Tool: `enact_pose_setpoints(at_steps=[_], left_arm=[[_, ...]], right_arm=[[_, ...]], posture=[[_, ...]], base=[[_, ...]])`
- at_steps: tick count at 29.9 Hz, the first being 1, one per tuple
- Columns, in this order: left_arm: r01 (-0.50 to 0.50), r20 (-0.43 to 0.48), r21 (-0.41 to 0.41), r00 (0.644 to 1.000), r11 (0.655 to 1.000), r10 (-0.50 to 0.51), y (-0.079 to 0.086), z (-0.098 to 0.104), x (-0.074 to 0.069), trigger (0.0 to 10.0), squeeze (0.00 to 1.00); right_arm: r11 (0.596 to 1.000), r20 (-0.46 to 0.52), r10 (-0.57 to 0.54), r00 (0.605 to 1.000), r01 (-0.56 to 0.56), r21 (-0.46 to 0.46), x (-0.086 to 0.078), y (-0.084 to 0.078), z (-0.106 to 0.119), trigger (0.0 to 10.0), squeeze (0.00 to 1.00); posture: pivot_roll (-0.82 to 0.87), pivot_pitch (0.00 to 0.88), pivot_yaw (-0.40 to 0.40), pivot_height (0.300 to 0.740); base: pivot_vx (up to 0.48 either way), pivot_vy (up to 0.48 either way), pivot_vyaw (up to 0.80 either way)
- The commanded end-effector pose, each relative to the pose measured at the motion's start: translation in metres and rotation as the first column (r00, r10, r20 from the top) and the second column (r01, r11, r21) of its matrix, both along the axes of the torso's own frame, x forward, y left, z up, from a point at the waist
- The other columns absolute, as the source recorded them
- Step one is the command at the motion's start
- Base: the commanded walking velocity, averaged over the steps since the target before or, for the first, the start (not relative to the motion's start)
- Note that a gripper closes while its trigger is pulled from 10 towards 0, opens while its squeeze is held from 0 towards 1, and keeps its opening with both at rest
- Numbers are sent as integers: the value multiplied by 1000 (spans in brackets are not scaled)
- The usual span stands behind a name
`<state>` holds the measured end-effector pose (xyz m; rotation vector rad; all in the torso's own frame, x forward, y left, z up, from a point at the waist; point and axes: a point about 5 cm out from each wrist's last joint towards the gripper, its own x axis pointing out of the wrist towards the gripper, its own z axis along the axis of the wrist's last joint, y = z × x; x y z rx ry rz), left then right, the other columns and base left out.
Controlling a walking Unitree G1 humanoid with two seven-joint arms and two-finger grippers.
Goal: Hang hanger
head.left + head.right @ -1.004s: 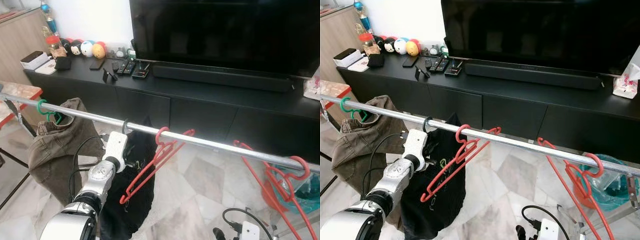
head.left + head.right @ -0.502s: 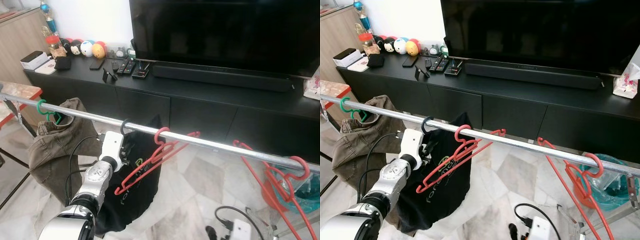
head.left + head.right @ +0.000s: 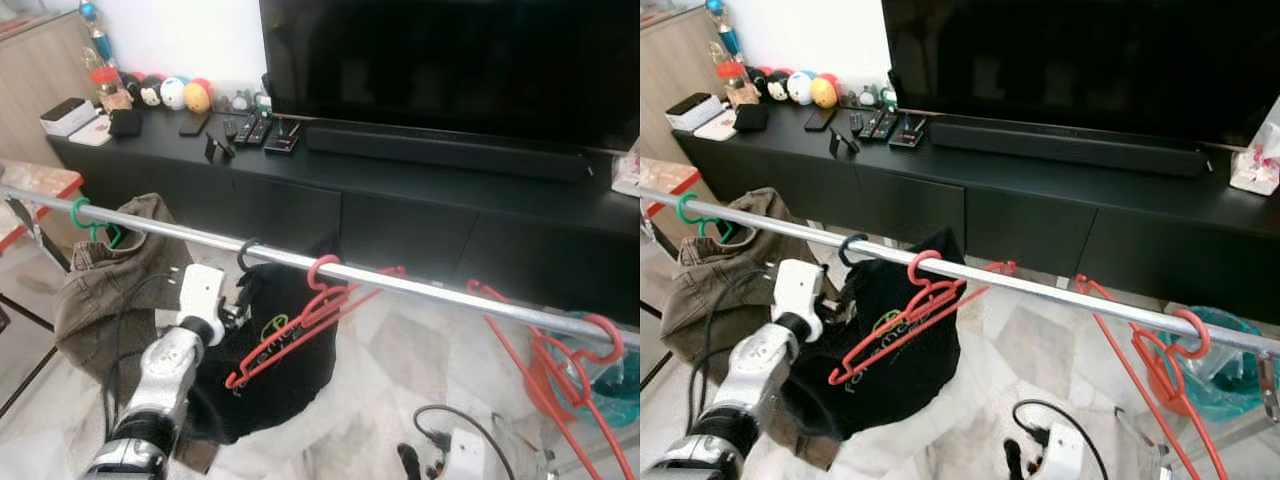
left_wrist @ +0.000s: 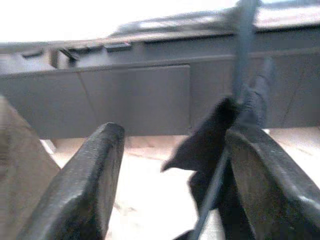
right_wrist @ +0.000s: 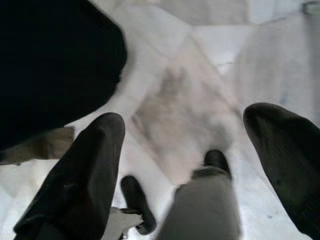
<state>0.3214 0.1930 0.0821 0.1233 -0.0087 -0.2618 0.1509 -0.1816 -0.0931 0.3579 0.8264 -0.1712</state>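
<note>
A black hanger's hook point(image 3: 244, 254) sits at the metal rail point(image 3: 420, 291), and a black shirt point(image 3: 285, 370) on it swings out below. My left gripper point(image 3: 233, 312) is just left of the shirt, under the rail. In the left wrist view it point(image 4: 172, 150) stands open, with the hanger's thin wire point(image 4: 216, 175) and black cloth close to one finger point(image 4: 270, 185). A red hanger point(image 3: 305, 315) hangs on the rail beside the shirt. My right gripper point(image 5: 185, 130) stands open, low over the floor.
Brown trousers point(image 3: 100, 295) hang on a green hanger point(image 3: 84, 214) at the rail's left end. One more red hanger hangs at its right end. A black TV cabinet point(image 3: 400, 205) with a large TV point(image 3: 450, 60) stands behind. A cable point(image 3: 435, 425) loops from my right arm, above the marble floor.
My left arm has drawn back to the left. The black shirt has swung out and up to the right, and the red hanger has tilted with it.
</note>
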Motion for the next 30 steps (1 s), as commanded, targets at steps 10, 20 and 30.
enact_pose_setpoints(at_steps=[10,20,30], left_arm=[[-177,91,23,980,984,175,31,11,-41,10000,0],[-347,-125,279,911,895,392,70,-55,-91,10000,0],[-197,-447,368,819,909,358,67,-111,-112,10000,0]], right_arm=[[1000,11,-10,1000,10,8,-5,-6,0,10000,0],[1000,4,1,1000,-1,-5,2,-3,1,10000,0],[999,-20,-13,1000,13,-39,1,-5,0,10000,0]], posture=[[-38,9,57,740],[-27,0,53,740],[-32,0,61,740]], base=[[0,0,0],[0,0,0],[0,0,0]])
